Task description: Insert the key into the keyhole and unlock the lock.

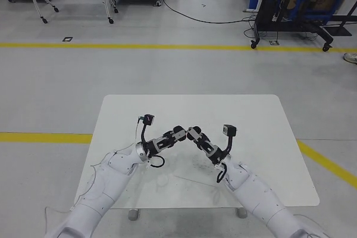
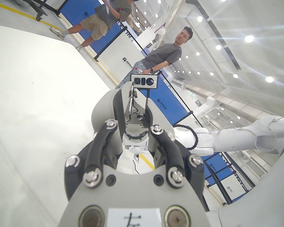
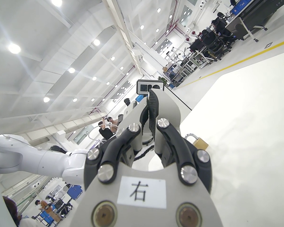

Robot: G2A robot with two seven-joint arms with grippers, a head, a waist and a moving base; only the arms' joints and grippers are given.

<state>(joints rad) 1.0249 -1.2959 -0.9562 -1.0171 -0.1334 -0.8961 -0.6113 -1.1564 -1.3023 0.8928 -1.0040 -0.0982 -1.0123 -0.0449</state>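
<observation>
1. Closest in, the left tool. Its fingers stand apart with a clear gap between the pads. A thin metal sliver stands in that gap, and I take it for the key. I cannot tell whether these pads or the other arm's are pinching it.
2. Facing it nose to nose is the right tool, with its pads drawn in narrow and no daylight between them. Anything clamped there is hidden.
3. Moving out from the tools, the padlock has a brass body and a silver shackle. It lies on the white surface, and neither tool is touching it. I cannot tell which way its keyhole faces.
4. Measured from the padlock, the right tool is just beside it and raised off the surface. The left tool meets the right tool tip to tip, a little farther from the padlock. The key is up between the tools, apart from the padlock.
5. On progress, I'd call this early. The key looks lifted and is being sorted out between the two tools. Nothing has reached the padlock yet.
6. A lot remains, by my judgement:
   - settle a firm grip on the key;
   - steady the padlock;
   - bring the key's tip to the keyhole and push it in;
   - turn it until the shackle frees.
</observation>
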